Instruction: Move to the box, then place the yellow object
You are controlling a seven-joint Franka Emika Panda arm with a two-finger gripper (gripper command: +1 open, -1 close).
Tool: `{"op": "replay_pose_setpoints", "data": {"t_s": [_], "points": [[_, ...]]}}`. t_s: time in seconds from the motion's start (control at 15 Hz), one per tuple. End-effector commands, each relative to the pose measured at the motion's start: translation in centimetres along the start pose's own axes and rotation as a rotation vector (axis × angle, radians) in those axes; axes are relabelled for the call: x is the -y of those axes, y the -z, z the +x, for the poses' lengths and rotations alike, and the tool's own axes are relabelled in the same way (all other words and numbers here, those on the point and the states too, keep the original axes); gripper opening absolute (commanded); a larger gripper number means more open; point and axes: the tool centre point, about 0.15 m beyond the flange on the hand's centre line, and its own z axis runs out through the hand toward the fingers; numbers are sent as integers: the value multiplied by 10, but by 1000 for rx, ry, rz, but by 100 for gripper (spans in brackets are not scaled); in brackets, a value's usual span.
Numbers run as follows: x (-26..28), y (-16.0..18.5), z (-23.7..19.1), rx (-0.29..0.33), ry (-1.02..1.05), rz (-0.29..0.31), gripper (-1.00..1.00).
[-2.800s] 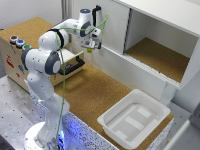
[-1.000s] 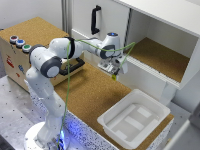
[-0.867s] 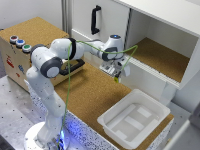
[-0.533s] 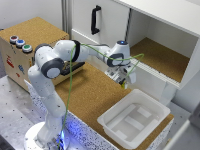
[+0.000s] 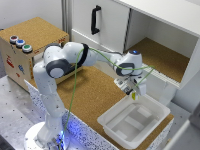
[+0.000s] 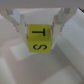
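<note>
we hold yellow cube [image 6: 40, 37] pinched between 2 fingers [image 6: 18, 27], letters "t" and "s" visible on its faces in wrist view. grip squeezes opposite sides, so cube hangs level and we judge it ready for straight drop. gripper [image 5: 134, 95] hovers above far rim of white bin [image 5: 156, 107], cube not yet down. bin sits on cork table [image 5: 90, 92], near its edge; inside we see only bare floor with faint raised rectangles, nothing else in it. we judge next need: go further over bin's middle, lower, then release.
</note>
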Motion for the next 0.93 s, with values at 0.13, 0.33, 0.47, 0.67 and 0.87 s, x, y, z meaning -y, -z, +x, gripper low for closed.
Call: {"op": "replay_pose_setpoints", "data": {"t_s": [0.13,0.33,0.47,0.67,0.87], "points": [[-30,-61,19,97,-270,174,-100],[-18,-75,11,104,-375,227,-100],[-9,-79,8,109,-449,201,-100],[1,-85,6,101,-560,176,-100],[1,-92,4,117,-700,162,-100]]}}
